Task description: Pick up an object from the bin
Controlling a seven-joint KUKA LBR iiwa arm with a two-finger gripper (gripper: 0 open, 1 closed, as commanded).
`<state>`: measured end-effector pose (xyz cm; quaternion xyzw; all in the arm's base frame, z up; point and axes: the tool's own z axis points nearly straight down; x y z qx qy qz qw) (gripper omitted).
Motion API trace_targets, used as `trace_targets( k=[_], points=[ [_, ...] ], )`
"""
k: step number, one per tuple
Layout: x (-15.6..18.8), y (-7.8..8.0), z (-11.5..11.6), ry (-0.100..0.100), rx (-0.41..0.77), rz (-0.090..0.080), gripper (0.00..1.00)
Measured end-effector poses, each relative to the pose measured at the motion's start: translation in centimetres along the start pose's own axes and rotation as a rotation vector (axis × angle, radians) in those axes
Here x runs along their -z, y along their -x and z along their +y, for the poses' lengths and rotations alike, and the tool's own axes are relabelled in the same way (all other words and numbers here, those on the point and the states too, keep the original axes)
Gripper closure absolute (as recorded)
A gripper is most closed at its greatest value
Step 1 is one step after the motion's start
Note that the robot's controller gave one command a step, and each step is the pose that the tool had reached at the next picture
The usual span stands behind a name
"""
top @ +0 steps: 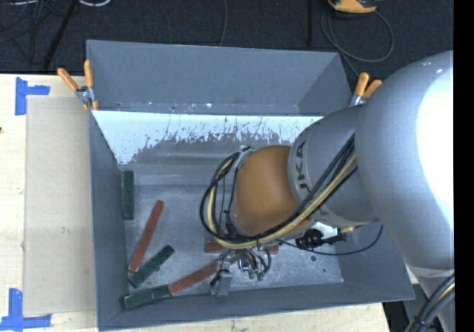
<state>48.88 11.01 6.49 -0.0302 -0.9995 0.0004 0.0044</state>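
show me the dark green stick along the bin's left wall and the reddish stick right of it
dark green stick (127,195), camera view, middle of its length
reddish stick (146,236), camera view, middle of its length

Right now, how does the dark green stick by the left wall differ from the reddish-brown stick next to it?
Colour: the dark green stick against the reddish-brown stick. Pose: the green one runs parallel to the bin's left wall, the brown one slants. The brown one looks somewhat longer. Both are slim strips lying flat.
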Motion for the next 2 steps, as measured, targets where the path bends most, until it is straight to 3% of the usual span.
trace_targets(
  k=[1,2],
  points=[
    [0.4,0.3,-0.1,0.001,-0.004,-0.007,1.00],
    [16.6,2.2,-5.0,-0.001,0.297,-0.016,1.00]
  ],
)
